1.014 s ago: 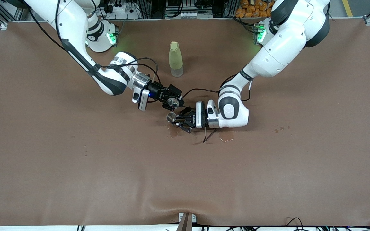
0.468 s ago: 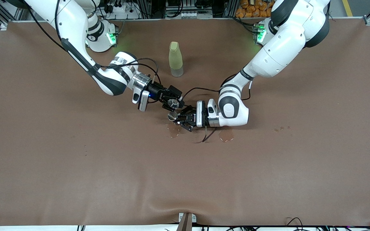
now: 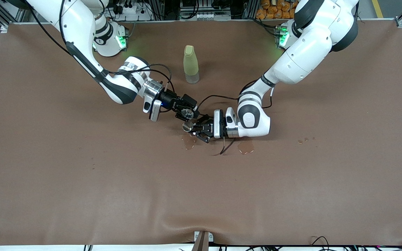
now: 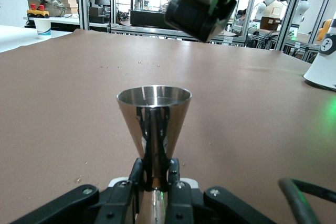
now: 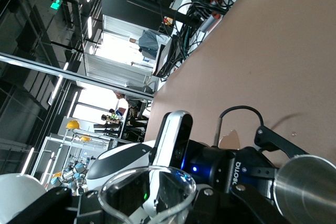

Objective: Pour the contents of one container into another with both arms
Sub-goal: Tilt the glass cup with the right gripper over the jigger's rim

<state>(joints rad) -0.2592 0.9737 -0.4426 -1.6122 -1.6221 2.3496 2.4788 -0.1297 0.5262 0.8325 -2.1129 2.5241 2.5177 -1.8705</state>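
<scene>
Nearest the front camera, wet patches (image 3: 188, 143) lie on the brown bench (image 3: 201, 195), one below the two grippers and another (image 3: 245, 149) under the left wrist; this suggests liquid has already missed its target. Above them the left gripper (image 3: 195, 130) reaches in low from the left arm (image 3: 291, 66), its fingers (image 4: 173, 174) closed tight on the narrow waist of a steel jigger (image 3: 187, 126), which stands upright with its mouth up; the left wrist view shows the cone (image 4: 154, 116) centred and level. Just beside it, and slightly higher, the right gripper (image 3: 188, 111) comes in from the right arm (image 3: 82, 45), its fingers shut on a small clear glass (image 3: 187, 112); the right wrist view shows the glass rim (image 5: 148, 188) close to the camera and the jigger mouth (image 5: 307, 190) just past it. The step in hand appears to be the pour itself: the two vessels are held rim near rim over the middle of the bench, the glass tilted toward the jigger. Whether liquid is flowing cannot be told. The next move calls for a slow wrist roll of the right arm with the glass lip kept directly over the jigger mouth, while the left arm holds the jigger still and level. Farthest from the camera, a capped yellow-green bottle (image 3: 190, 64) stands upright, well apart from both grippers.
</scene>
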